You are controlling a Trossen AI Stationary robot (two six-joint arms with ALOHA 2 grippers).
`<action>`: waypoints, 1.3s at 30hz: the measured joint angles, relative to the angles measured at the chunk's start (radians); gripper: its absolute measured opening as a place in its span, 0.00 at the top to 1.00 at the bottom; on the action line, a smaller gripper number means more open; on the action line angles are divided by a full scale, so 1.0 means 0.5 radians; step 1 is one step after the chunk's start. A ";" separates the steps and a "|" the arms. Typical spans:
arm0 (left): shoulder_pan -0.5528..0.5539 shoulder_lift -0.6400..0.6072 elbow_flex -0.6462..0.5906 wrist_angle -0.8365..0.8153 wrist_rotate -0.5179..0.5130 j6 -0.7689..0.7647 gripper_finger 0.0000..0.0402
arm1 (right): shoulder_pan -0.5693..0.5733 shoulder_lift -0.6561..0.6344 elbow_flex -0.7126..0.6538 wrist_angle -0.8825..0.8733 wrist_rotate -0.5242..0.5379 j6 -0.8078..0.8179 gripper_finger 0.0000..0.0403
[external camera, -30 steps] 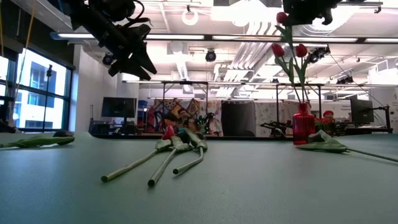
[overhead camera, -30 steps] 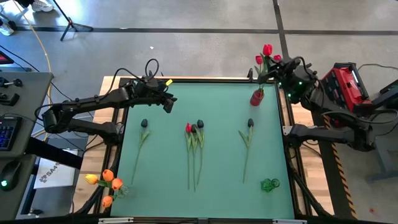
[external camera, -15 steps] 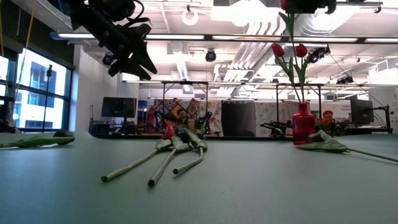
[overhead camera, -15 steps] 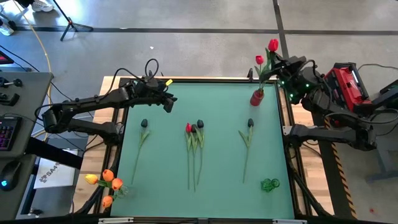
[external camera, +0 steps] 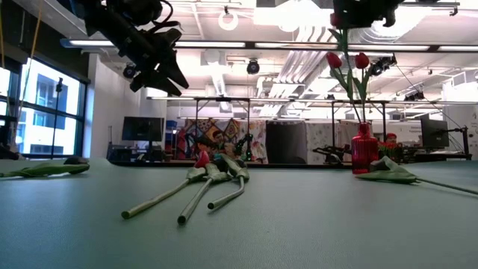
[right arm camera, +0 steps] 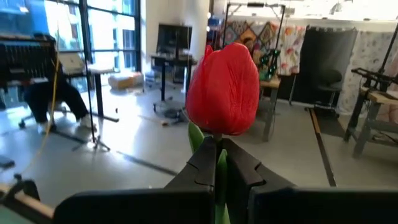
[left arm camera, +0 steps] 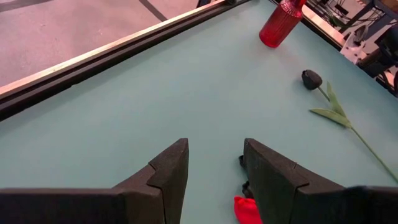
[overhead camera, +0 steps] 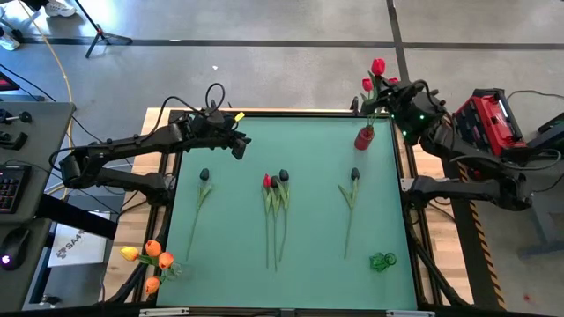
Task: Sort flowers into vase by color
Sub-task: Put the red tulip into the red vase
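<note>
My right gripper (overhead camera: 388, 91) is shut on a red tulip (overhead camera: 378, 67) high above the red vase (overhead camera: 365, 137) at the table's far right. Two more red tulips (external camera: 334, 60) stand in that vase (external camera: 364, 148). My left gripper (overhead camera: 239, 145) hovers open and empty over the table's far left. On the mat lie a dark tulip (overhead camera: 204, 174) at the left, a red tulip (overhead camera: 267, 180) with two dark ones (overhead camera: 283, 175) in the middle, and a dark tulip (overhead camera: 354, 174) at the right. My right gripper pinches the red tulip's stem (right arm camera: 216, 146) between its two fingers, just below the bud head (right arm camera: 222, 87). The fingers come about level from the table's right side, across the stem. The tulip stands upright, and its stem (external camera: 351, 75) runs down toward the vase's neck.
A green vase (overhead camera: 382, 261) stands at the near right of the mat. Orange tulips (overhead camera: 154, 258) stand off the mat's near left corner. A red case (overhead camera: 493, 119) sits beyond the right edge. The left wrist view shows bare mat ahead and the red vase (left arm camera: 280, 25).
My right gripper, still shut on the red tulip, has risen a little toward the table's right edge, then come back down and left over the red vase. The tulip has stayed upright.
</note>
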 joint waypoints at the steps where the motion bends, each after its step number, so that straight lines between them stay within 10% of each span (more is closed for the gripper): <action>1: 0.000 0.000 0.000 0.000 0.000 0.000 0.65 | 0.000 0.005 0.000 0.036 -0.002 -0.021 1.00; 25: 0.000 0.000 0.000 -0.002 -0.011 0.042 0.65 | 0.000 0.012 0.001 -0.057 0.044 0.013 0.99; 39: 0.000 0.000 0.000 -0.019 0.021 0.016 0.65 | 0.033 -0.012 0.003 -0.352 0.107 0.418 0.77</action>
